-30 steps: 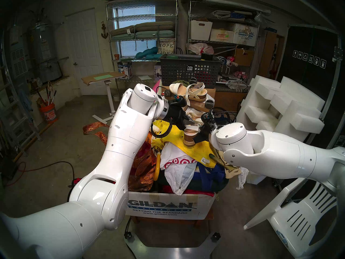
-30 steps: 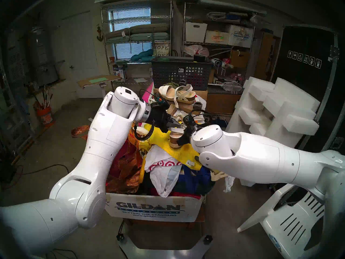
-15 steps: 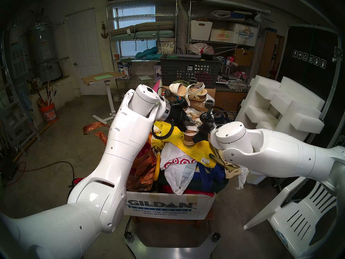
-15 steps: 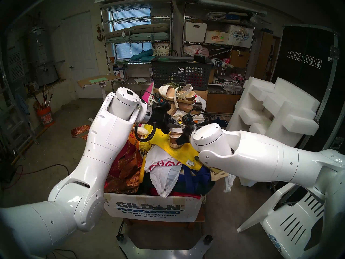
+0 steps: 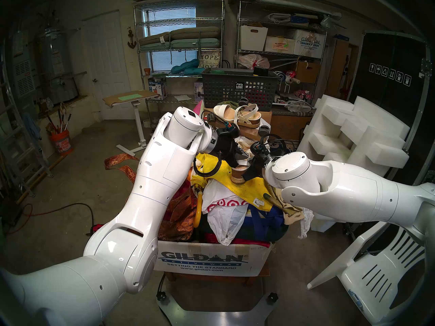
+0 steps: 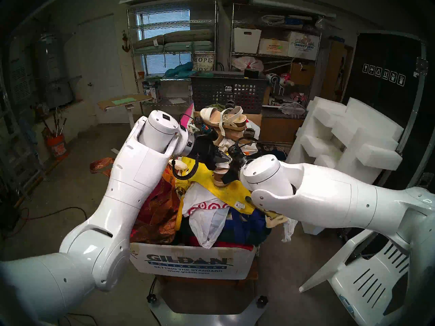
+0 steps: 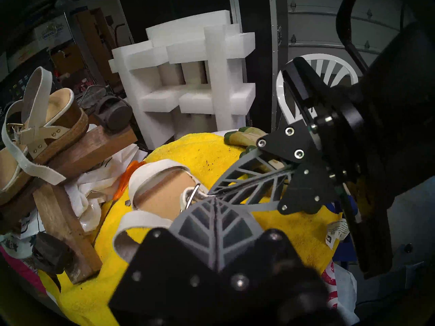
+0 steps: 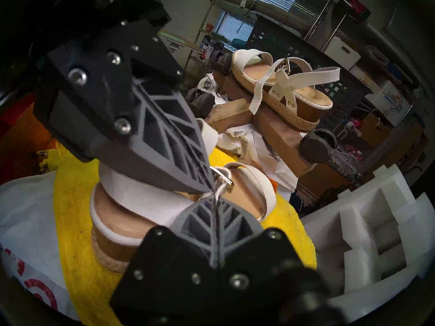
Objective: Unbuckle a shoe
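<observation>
the shoe rests on a yellow towel atop the heaped box.

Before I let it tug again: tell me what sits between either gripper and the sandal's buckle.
Nothing visible does. The left gripper and right gripper both meet, jaws shut, at the strap beside the buckle of the sandal.

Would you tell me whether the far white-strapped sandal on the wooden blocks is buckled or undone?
Undone, it seems: the far white-strapped sandal on the wooden blocks has its loose ankle strap end dangling free over its jute-trimmed side.
</observation>
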{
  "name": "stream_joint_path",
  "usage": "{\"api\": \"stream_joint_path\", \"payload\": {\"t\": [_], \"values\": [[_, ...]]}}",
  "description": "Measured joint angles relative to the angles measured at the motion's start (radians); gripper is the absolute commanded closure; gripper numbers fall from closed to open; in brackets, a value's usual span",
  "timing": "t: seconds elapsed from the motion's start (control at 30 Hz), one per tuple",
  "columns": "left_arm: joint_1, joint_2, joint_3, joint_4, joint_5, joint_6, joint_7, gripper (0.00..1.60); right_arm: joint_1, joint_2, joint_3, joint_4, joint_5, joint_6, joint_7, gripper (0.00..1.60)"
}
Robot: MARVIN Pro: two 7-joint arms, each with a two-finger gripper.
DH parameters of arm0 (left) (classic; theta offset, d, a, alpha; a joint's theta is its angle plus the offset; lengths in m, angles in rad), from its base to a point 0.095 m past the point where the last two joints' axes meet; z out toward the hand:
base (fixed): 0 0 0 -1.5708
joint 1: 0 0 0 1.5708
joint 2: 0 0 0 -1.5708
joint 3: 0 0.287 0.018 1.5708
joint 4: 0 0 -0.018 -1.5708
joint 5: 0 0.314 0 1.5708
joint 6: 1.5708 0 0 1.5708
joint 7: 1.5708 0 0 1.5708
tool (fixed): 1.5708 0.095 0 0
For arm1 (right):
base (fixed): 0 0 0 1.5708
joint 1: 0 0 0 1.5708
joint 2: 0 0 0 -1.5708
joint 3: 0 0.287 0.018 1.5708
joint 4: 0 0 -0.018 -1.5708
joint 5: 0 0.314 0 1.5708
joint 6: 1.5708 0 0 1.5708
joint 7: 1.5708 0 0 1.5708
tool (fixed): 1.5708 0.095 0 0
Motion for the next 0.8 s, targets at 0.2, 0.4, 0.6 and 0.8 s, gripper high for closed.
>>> {"api": "stream_joint_path", "payload": {"t": [0.2,0.4,0.6,0.8], "values": [[0.001,0.017,0.008,0.004,-0.017,-0.001,0.0,1.6,0.0,0.003,0.003,-0.007,-0.001,0.008,-0.016,1.6],[-0.001,0.024,0.008,0.009,-0.027,-0.014,-0.001,1.6,0.0,0.006,0.005,-0.008,-0.001,0.006,-0.018,1.6],[-0.018,0.011,-0.013,0.061,-0.037,-0.034,0.013,1.12,-0.002,0.009,0.005,-0.013,0.0,0.005,-0.021,1.6],[-0.031,0.0,-0.021,0.082,-0.044,-0.046,0.022,1.05,-0.004,0.013,0.005,-0.019,0.0,0.005,-0.023,1.6]]}}
